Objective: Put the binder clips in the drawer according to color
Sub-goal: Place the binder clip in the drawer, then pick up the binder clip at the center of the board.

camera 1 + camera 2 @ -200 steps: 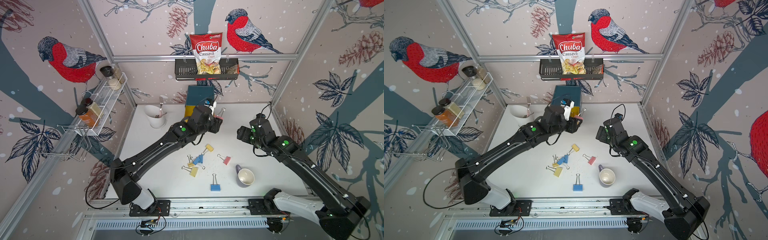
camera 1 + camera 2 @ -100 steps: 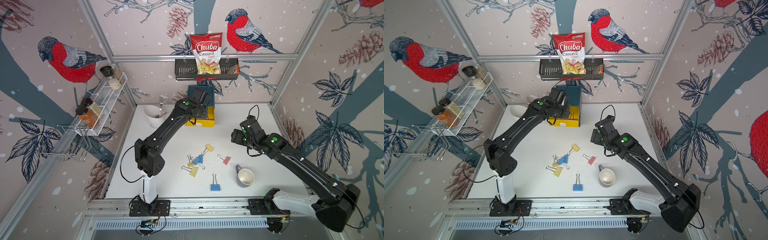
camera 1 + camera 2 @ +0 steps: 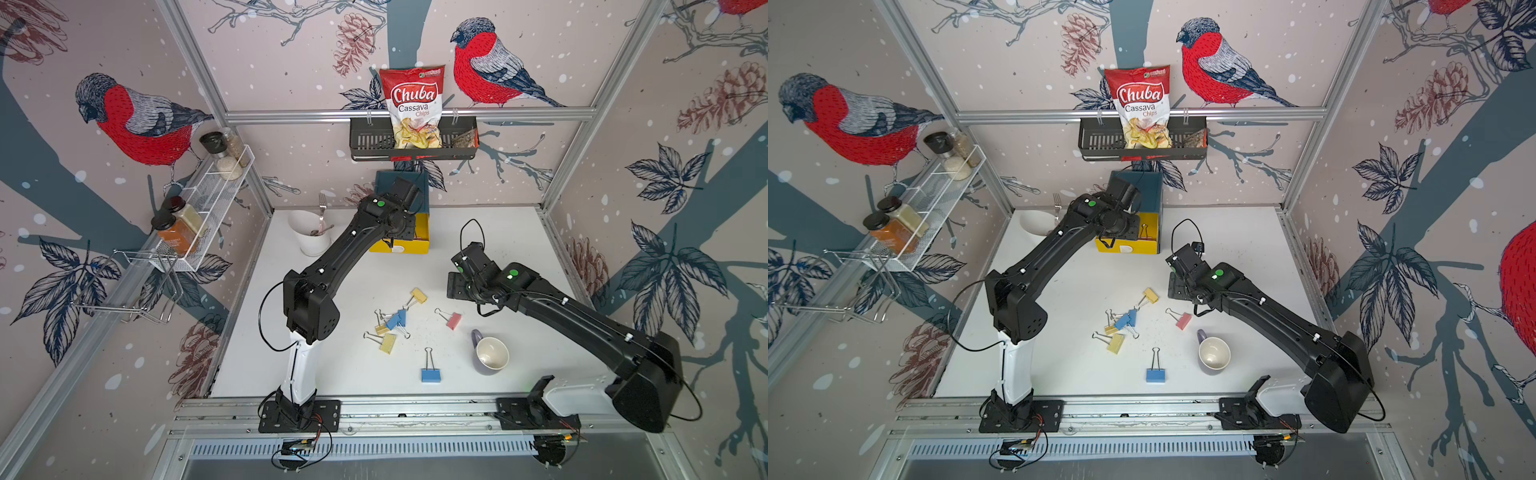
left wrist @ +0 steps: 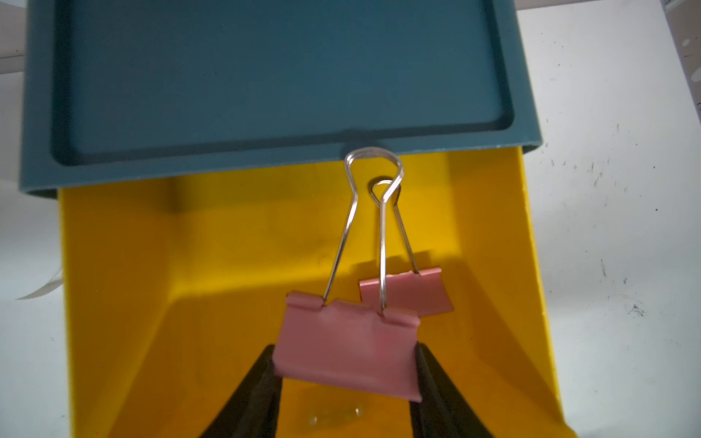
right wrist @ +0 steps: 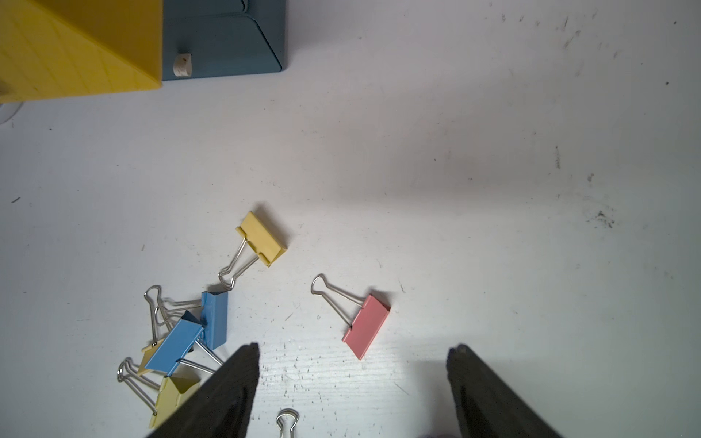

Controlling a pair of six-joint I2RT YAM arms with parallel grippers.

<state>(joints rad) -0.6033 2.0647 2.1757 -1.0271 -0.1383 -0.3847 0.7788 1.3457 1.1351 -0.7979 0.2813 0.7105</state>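
The left gripper (image 4: 346, 364) is clamped on a pink binder clip (image 4: 341, 341), jaws pressing the two ends of its body. It holds the clip above the pulled-out yellow top drawer (image 4: 121, 303) of the teal chest (image 4: 265, 76), which stands at the upper middle of both top views. A second pink clip (image 4: 409, 295) lies on the drawer floor just beside and below the held one.

The right gripper (image 5: 356, 349) hangs with its jaws wide apart and nothing between them, low over the white table right of centre in both top views. It is above a third pink clip (image 5: 367, 326). A yellow clip (image 5: 263, 239) and a tangle of two blue clips (image 5: 214, 318) with more yellow ones lie in the middle of the table. One lone blue clip (image 3: 431, 375) sits lower centre, near the mug (image 3: 491, 353).

**Risks, as I judge them**
- The held clip's wire handles reach to the chest's front edge. On release a loop could catch under that edge, or the clip could stay propped up and block the drawer from sliding shut.
- Dropped onto the other pink clip, it may stack or hook handles with it and sit too tall.
- A release too near the drawer's front wall could tip the clip out onto the table.
- If the right arm comes down off-centre, a finger could shove its pink clip away
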